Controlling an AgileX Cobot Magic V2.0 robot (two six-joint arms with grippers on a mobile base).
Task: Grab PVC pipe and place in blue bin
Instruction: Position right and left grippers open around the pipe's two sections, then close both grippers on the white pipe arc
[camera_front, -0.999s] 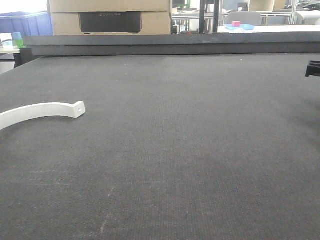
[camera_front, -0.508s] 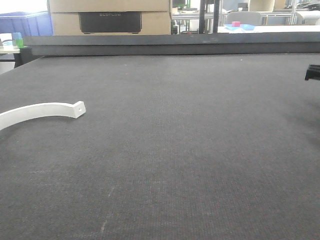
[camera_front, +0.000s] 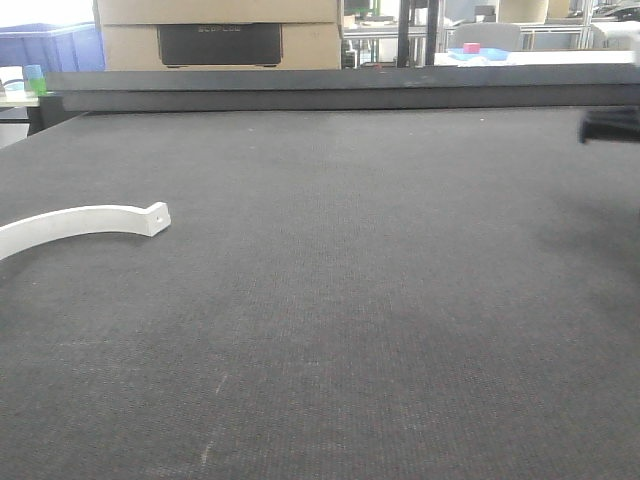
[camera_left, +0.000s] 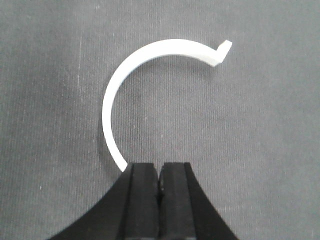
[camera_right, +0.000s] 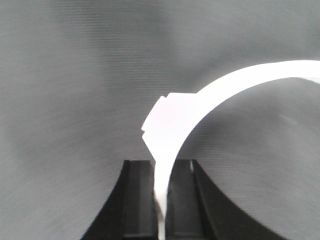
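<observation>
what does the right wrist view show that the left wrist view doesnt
Only the right wrist view: a white curved pipe piece clamped between the fingers of the right gripper, seen close up and filling much of the frame.
Only the left wrist view: a loose white pipe arc lying free on the grey mat, most of it in view, just ahead of the left gripper, whose jaws are shut on nothing.
Both: the same grey textured surface, and black gripper fingers at the bottom edge.
</observation>
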